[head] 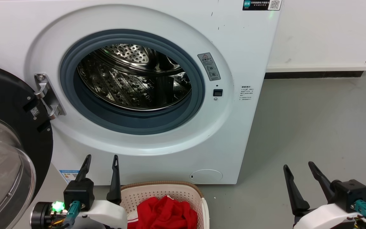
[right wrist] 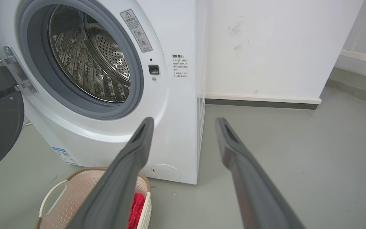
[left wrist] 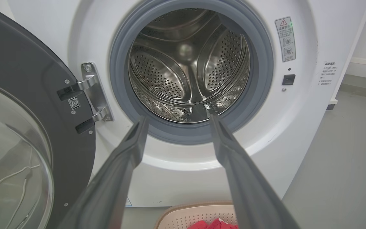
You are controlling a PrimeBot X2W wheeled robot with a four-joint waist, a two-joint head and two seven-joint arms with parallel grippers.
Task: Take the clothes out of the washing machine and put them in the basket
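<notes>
Clothes (head: 164, 213), a red bundle, lie inside the basket (head: 157, 190), just to the right of your left tool (head: 102, 156) and lower than its fingertips. Your left tool is released, its two fingers spread and holding nothing. They point at the washing machine (head: 240, 133), toward the lower edge of the porthole. Ahead of this tool the drum (head: 132, 79) is bare perforated steel. The door (head: 8, 98) stands swung open at the left of it. Your right tool (head: 298, 164) is also released and empty, over the floor (head: 322, 127), with the basket well apart at its left.
</notes>
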